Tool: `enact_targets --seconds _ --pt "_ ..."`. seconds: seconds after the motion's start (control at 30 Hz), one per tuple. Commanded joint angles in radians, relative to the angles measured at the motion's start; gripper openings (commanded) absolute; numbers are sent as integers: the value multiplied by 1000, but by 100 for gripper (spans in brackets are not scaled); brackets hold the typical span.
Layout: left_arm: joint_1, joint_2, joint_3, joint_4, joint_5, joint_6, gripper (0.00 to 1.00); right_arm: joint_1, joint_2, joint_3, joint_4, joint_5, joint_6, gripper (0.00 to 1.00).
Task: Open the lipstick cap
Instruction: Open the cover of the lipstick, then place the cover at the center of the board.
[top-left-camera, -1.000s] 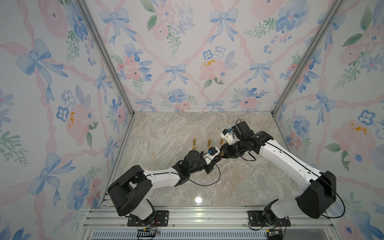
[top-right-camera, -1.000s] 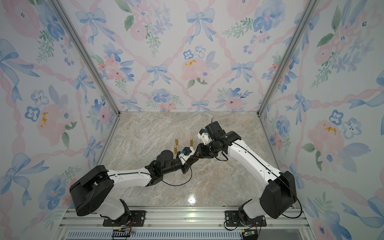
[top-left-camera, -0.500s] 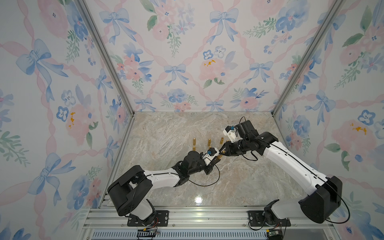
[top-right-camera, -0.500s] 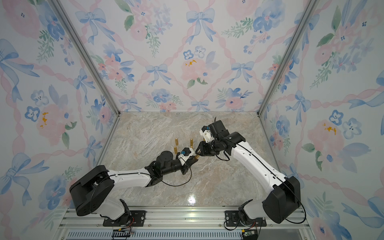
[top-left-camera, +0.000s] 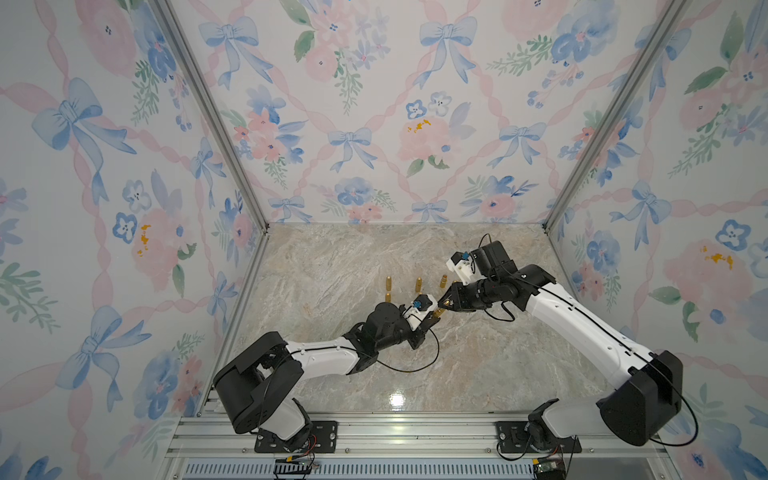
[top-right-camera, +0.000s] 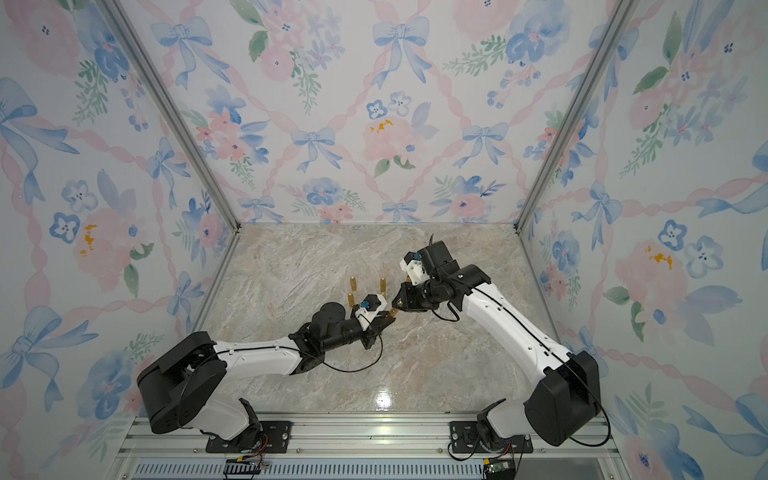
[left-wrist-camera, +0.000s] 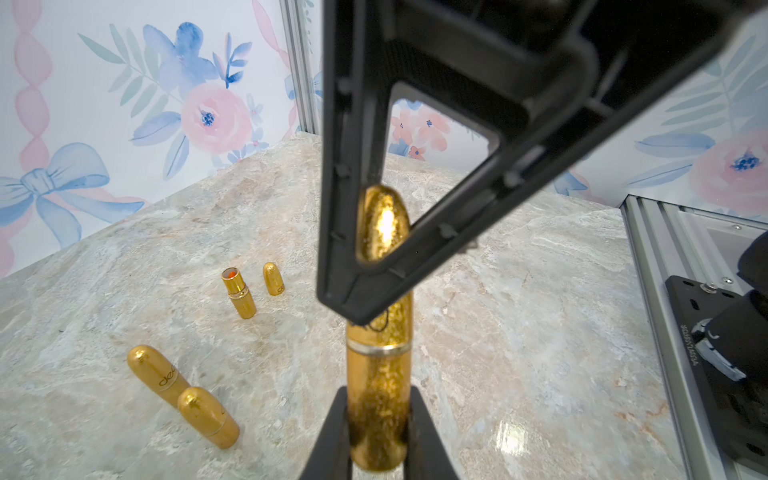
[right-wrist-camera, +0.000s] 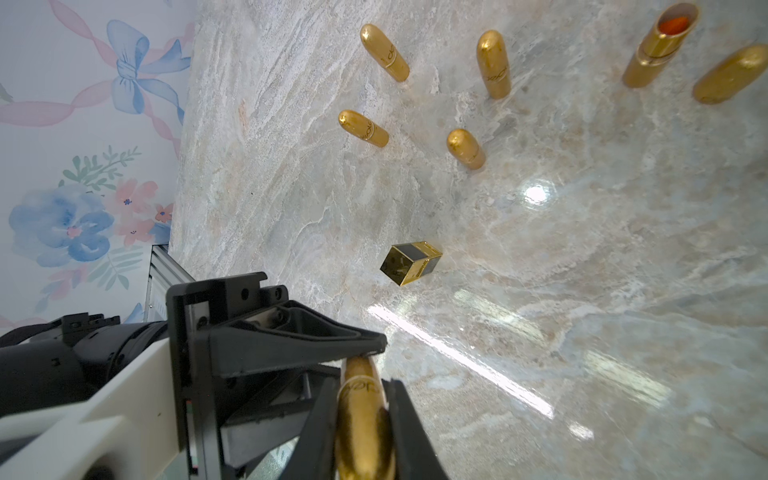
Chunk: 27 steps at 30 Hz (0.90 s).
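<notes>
The left gripper is clamping the lower half of the gold lipstick, holding it above the marble table. The right gripper is meeting it from the opposite end, squeezing tight on the cap, which is still sitting on the body. More lipsticks are standing beyond, well apart.

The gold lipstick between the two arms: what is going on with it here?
The two arms hold one gold lipstick between them, over the marble table. The left gripper is shut on its base, and the right gripper is shut on its cap. The seam between cap and base looks closed, so the cap is not off yet. Other gold lipsticks are on the table, among them an open one.
</notes>
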<state>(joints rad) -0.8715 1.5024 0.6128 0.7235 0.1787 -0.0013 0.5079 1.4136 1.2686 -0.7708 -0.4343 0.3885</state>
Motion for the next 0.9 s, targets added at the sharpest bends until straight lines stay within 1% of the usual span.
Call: enact_targets --seconds 0.0,0.13,0.3,0.47,0.6,0.7,0.87 --pt "0 -25 -34 -16 -53 -21 0 -27 -20 16 -23 27 -8 20" --pt "5 -25 -44 -48 -80 -19 0 -37 -34 46 -43 19 -8 21" --pt "14 -29 -60 -72 -75 -17 0 -49 -44 75 -63 -3 -9 21" --pt "26 -45 -74 -79 -19 -15 0 -67 -57 89 -73 -7 -9 21" --pt "37 -59 -77 -80 5 -17 0 -82 -63 90 -67 -21 -7 22" --pt "41 -76 -78 -78 13 -27 0 -95 -64 71 -48 -8 -11 23" --pt "42 -113 -67 -78 20 -47 0 -162 -45 -24 39 47 2 22"
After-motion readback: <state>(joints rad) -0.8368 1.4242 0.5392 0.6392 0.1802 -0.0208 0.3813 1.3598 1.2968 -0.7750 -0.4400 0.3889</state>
